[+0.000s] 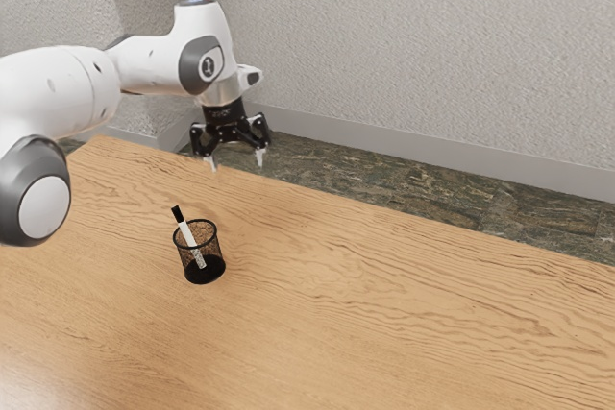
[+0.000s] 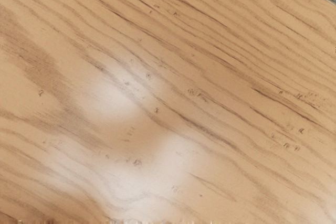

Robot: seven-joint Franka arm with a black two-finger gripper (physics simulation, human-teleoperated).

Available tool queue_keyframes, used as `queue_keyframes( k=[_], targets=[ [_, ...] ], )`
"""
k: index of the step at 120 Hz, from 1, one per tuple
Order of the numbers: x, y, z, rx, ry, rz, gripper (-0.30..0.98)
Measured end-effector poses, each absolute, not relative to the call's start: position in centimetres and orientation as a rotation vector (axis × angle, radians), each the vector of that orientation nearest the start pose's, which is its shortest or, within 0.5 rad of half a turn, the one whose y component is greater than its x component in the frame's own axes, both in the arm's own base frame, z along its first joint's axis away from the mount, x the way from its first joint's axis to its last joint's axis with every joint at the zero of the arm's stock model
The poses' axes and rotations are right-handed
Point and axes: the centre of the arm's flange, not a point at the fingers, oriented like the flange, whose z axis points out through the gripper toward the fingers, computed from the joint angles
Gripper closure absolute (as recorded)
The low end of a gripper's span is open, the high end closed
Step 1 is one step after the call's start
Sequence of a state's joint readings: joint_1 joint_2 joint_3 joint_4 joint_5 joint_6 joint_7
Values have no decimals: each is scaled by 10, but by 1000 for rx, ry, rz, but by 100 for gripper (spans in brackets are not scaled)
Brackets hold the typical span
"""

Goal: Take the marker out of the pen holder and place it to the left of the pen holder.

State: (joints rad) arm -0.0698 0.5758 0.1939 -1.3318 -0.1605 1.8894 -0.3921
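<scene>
Near the front of the scene, the desk (image 1: 317, 324) carries the pen holder (image 1: 208, 272), standing upright. The marker (image 1: 189, 235) is inside it, leaning, with its black cap (image 1: 177, 213) poking above the rim (image 1: 216, 230) toward the exterior view's left. Farther off, the tool (image 1: 237, 158) hangs high near the desk's far edge, its fingers (image 1: 260, 156) spread wide with nothing between them; beyond lies the floor (image 1: 413, 184). The step in hand looks to be the approach, and the robot would do well to travel high until it is over the holder, then come down slowly above the cap. Since the marker slants, the tool should match that slant, or at least straddle the exposed end so that both sides meet it squarely. The grip belongs above the rim, deep enough to hold the smooth barrel but without pinching the holder's edge. A straight sideways tug could tip the holder, so the pull should follow the marker's own slant until its lower end is free. Only then should it swing to the left and be lowered gently, lest it roll.
</scene>
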Motion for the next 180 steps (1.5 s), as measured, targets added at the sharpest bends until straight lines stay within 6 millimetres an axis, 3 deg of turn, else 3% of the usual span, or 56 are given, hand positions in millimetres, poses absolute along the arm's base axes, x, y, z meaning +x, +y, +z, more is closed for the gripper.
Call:
queue_keyframes(
  k=[18,41,64,85,94,100,105,112,127,144,160,180],
  targets=[
    [712,45,411,-3046,-1012,72,0],
    [707,52,392,-2973,-1185,132,0],
    [695,88,373,-2859,-1354,158,0],
    [689,121,378,-2787,-1451,128,0],
    [686,145,381,-2758,-1512,114,0],
    [691,160,381,-2749,-1540,98,0],
    [707,166,377,-2748,-1532,75,0],
    [719,166,367,-2759,-1520,83,0],
    [727,163,344,-2786,-1508,149,0],
    [728,158,335,-2816,-1489,196,0],
    [709,149,329,-2822,-1482,257,0],
    [691,142,336,-2829,-1467,243,0]
  ],
)
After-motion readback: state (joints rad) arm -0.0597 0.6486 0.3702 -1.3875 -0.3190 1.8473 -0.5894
